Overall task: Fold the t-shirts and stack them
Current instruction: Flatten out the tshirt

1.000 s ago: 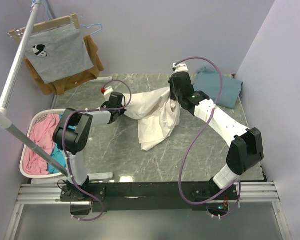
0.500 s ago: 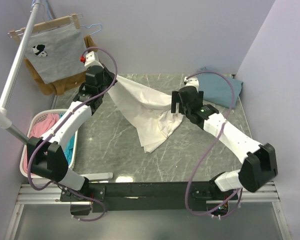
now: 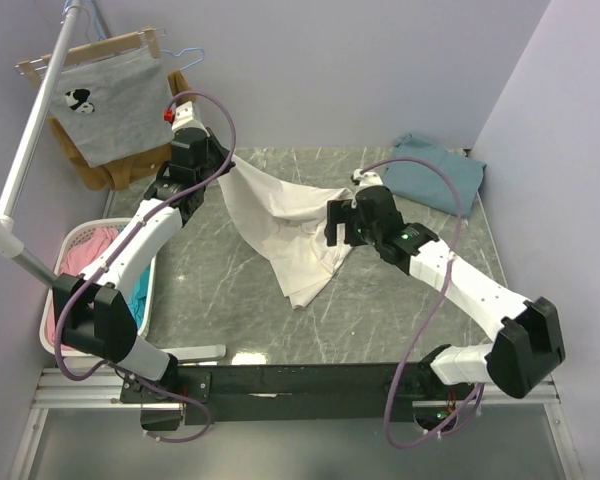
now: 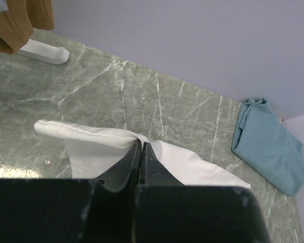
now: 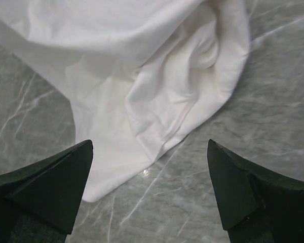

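The white t-shirt lies crumpled on the marble table, and one edge is pulled up toward the far left. My left gripper is shut on that edge. In the left wrist view its fingertips pinch a fold of the white t-shirt. My right gripper hovers over the shirt's right side with its jaws wide apart. In the right wrist view the right gripper holds nothing, and the white t-shirt lies below it. The teal-blue t-shirt lies folded at the far right corner and also shows as the teal-blue t-shirt.
A white laundry basket with pink and teal cloth stands off the table's left edge. A clothes rack pole carries a grey shirt over a brown garment. The rack's foot rests at the table's far left.
My right gripper opened, let go of the white t-shirt and moved left and nearer. My left gripper carried its edge of the shirt up to the far left, stretching the cloth.
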Robot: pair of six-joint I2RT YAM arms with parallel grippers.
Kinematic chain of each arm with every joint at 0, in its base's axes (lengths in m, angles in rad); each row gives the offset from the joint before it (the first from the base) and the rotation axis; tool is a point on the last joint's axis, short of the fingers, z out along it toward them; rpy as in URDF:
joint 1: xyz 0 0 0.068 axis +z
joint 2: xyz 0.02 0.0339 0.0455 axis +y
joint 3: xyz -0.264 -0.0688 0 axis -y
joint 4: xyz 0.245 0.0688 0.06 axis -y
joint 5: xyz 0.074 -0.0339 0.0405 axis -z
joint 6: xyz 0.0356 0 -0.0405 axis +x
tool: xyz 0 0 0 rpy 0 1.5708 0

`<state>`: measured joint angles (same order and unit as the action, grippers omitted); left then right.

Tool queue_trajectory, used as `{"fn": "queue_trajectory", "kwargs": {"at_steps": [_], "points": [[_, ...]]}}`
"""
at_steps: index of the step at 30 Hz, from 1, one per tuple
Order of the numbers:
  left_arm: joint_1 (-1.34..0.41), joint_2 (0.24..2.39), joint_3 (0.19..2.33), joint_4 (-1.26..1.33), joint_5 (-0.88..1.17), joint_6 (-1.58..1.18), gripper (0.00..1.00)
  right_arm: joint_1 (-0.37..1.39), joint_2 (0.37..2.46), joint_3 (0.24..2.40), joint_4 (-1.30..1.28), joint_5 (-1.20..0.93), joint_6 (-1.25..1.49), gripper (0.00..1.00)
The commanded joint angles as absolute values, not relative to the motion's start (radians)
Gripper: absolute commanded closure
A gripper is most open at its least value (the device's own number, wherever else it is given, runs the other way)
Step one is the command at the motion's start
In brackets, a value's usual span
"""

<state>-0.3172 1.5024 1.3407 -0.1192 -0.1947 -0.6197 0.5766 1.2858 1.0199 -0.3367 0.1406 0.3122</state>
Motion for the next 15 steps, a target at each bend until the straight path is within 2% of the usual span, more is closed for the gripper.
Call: {"fn": "queue_trajectory", "kwargs": {"at_steps": [1, 3, 7, 9, 15], "points": [[-0.311, 1.463, 1.359, -0.106, -0.190, -0.597, 0.99, 0.581, 1.357, 1.016, -0.299, -0.024, 0.336, 0.01], [-0.311, 1.465, 1.361, -0.110, -0.193, -0.598, 0.99, 0.591, 1.382, 0.997, -0.264, -0.061, 0.360, 0.02], [-0.311, 1.462, 1.348, -0.110, -0.187, -0.598, 0.99, 0.610, 1.480, 0.977, -0.213, -0.002, 0.387, 0.06], [-0.310, 1.460, 1.339, -0.107, -0.184, -0.601, 0.99, 0.621, 1.517, 0.986, -0.187, 0.060, 0.385, 0.10], [-0.311, 1.460, 1.327, -0.113, -0.189, -0.601, 0.99, 0.629, 1.678, 1.071, -0.179, 0.071, 0.379, 0.19]]}}
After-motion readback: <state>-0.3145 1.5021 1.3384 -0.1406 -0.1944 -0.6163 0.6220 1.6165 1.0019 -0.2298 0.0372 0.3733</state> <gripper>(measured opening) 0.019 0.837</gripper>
